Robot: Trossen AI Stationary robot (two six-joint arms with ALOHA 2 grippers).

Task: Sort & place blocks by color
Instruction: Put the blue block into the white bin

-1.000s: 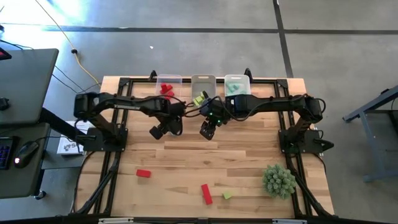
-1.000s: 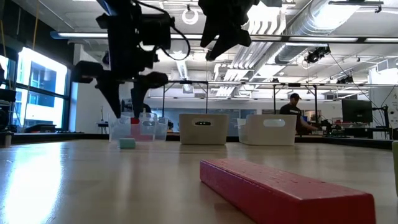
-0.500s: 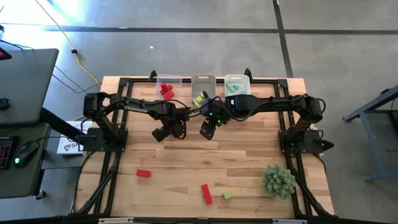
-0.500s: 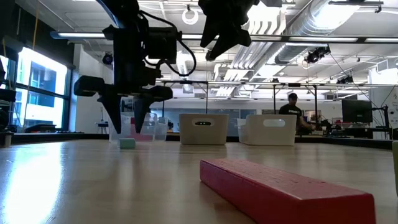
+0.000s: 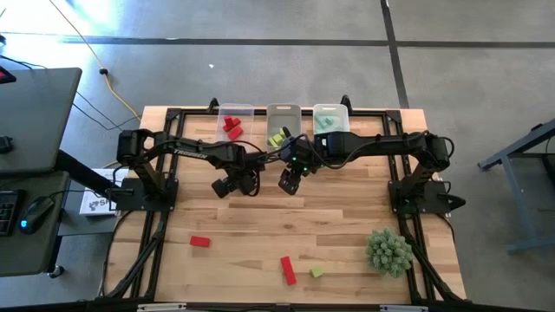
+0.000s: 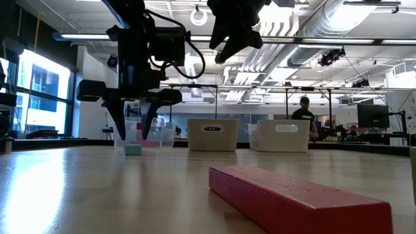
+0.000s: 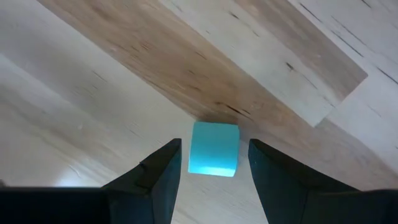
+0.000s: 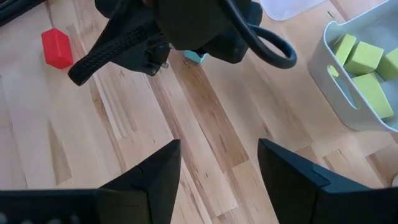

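A teal cube (image 7: 213,149) lies flat on the bare wood near the table's middle, also visible in the low view (image 6: 132,149). My left gripper (image 5: 232,184) points straight down over it, open. Its two fingers (image 7: 163,171) stand on either side of the cube with a gap on each side, their tips (image 6: 121,133) just above the cube's top. My right gripper (image 5: 290,182) hangs open higher up and to the right, holding nothing. Loose blocks lie near the front edge: a red block (image 5: 200,242), a red bar (image 5: 287,269) and a yellow-green cube (image 5: 316,272).
Three bins stand in a row at the far edge: one with red blocks (image 5: 234,121), one with yellow-green blocks (image 5: 282,128), one with teal blocks (image 5: 330,120). A spiky green plant (image 5: 388,251) stands at the front right. A person (image 6: 307,117) sits in the room beyond.
My left gripper has sunk toward the teal cube and shifted slightly toward the table's right, rolling a little at the wrist. Its fingers now hang just over the cube. The cube has stayed where it was.
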